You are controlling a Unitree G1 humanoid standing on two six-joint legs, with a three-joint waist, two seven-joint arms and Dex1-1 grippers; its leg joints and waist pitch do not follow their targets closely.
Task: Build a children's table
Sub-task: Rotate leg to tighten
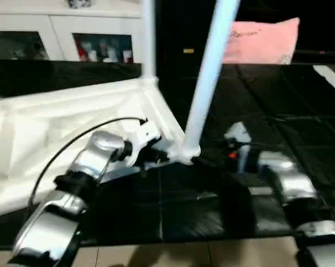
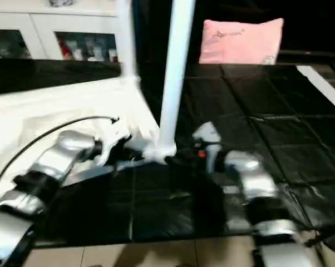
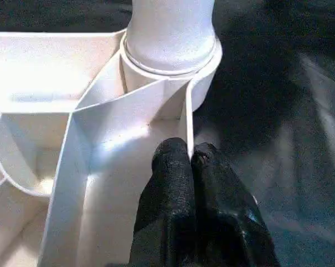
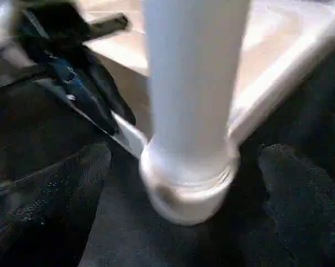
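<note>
— Left wrist view: which step was in hand?
— Leg (image 1: 209, 78) stood in the tabletop (image 1: 56, 128) corner socket (image 3: 173, 67); left end effector (image 3: 190, 161) pinched shut on the rim, right end effector (image 4: 184, 183) spread wide around the leg. Next, probably another leg.

Left arm (image 1: 73, 183): silver forearm reaching forward and inward from the lower left, a black cable arching over its wrist. Left end effector (image 3: 190, 158): two black fingers (image 3: 170, 183) pressed together, tips side by side with no gap. Right arm (image 1: 292, 189): silver forearm extending forward from the lower right. Right end effector (image 4: 181, 167): black fingers (image 4: 56, 189) spread wide, one at each side of the wrist view, touching nothing between them.
</note>
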